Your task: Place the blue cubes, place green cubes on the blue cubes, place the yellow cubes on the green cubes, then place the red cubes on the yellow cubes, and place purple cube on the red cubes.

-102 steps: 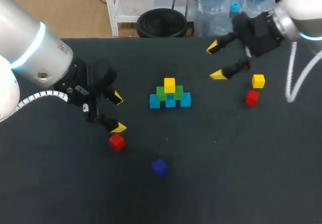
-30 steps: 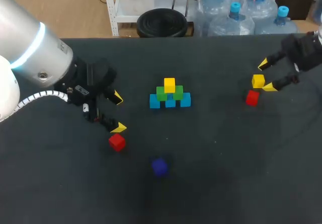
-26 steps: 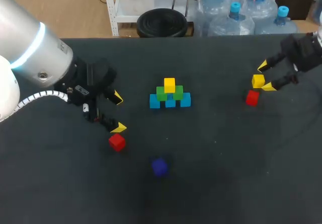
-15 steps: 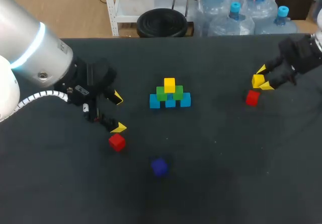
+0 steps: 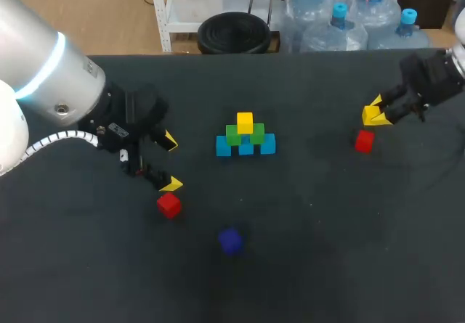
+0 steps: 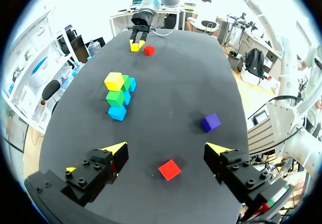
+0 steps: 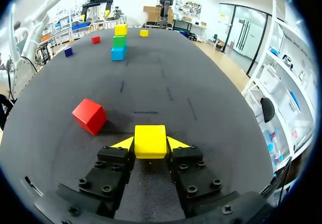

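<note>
Our right gripper [image 7: 150, 144] clamps a yellow cube [image 7: 150, 137] near the table [image 5: 312, 265] right edge; left gripper [image 6: 166, 148] gapes wide. Careless placement could topple the stack [image 5: 245, 138].

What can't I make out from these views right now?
Yellow cube in the right claw: head view merges it with the yellow tips; lifted or not, unclear.
Stack: right wrist view sees it far off, end-on; its near end hides the rest.
Purple cube: blurred in head view.

Just beside right gripper [image 5: 375, 113], red cube [image 5: 364, 141]
</note>
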`<act>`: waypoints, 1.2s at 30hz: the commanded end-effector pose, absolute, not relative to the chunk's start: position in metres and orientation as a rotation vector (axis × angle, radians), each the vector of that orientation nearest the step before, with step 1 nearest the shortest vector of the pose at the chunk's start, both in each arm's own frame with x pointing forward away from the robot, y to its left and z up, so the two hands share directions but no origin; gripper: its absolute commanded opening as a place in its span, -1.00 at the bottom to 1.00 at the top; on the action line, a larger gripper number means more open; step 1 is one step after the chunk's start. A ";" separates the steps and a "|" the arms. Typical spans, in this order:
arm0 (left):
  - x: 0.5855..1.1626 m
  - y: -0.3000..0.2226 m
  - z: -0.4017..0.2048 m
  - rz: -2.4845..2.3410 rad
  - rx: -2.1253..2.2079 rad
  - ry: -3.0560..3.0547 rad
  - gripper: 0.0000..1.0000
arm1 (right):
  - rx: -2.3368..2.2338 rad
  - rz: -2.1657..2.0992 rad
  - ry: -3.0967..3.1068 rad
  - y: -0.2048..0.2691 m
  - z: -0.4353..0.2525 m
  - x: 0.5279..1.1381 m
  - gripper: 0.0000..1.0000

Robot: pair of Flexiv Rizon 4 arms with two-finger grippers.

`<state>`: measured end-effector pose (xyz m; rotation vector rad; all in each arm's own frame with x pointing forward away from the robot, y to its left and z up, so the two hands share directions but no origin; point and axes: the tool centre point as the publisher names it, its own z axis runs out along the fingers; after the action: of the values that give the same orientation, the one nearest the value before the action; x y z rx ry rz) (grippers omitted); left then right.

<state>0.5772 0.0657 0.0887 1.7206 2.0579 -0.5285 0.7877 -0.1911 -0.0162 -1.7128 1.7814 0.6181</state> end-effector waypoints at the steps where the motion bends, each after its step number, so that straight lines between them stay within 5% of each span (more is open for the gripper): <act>1: 0.578 0.067 0.088 -0.534 1.723 2.051 1.00 | -1.710 0.611 1.783 -0.191 -0.007 0.784 -1.00; 14: 0.578 0.067 0.088 -0.534 1.723 2.051 1.00 | -1.713 0.559 1.788 -0.166 0.045 0.770 -1.00; 36: 0.578 0.067 0.088 -0.534 1.723 2.051 1.00 | -1.724 0.606 1.803 -0.051 0.062 0.739 -1.00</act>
<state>0.5772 0.0657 0.0887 1.7206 2.0579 -0.5285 0.7393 -0.0619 0.0643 -1.7197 1.7927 0.6252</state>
